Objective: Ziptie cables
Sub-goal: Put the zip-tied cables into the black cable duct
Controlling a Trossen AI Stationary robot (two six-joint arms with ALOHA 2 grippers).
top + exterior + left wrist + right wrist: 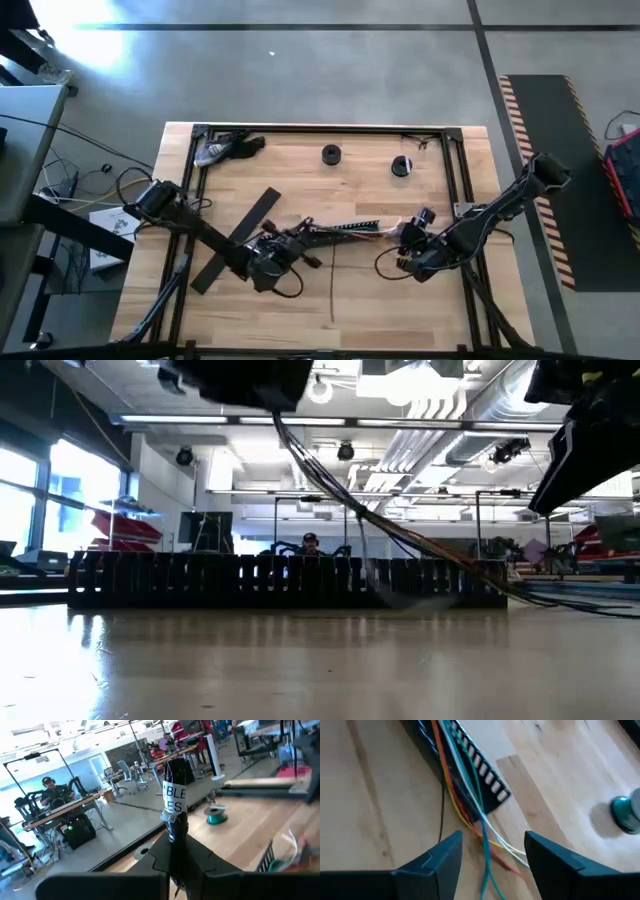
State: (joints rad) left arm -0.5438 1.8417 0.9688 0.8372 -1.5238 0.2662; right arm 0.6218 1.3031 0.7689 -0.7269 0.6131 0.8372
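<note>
A black slotted channel (345, 228) lies across the middle of the table. The cables (470, 785), thin white, green, orange and red wires, run along it and spill off its end onto the wood. My right gripper (492, 840) is open just above those loose ends, one finger on either side, touching nothing; in the high view it (408, 242) is at the channel's right end. My left gripper (177, 870) is shut on a long black bundle (175, 785) with a white label, at the channel's left end. My left gripper pinches the black labelled bundle between its two fingers, at a spot below the white label (176, 845). The bundle runs on along the fingers and past their tips toward the table's far side. Whether its other end rests on the table I cannot tell.
Two small spools (331, 153) (401, 166) stand near the far edge, and a grey tool (215, 150) lies at the far left corner. A black frame (320, 128) borders the table. A thin dark line (332, 290) lies on the near half. A person (50, 790) sits beyond the table.
</note>
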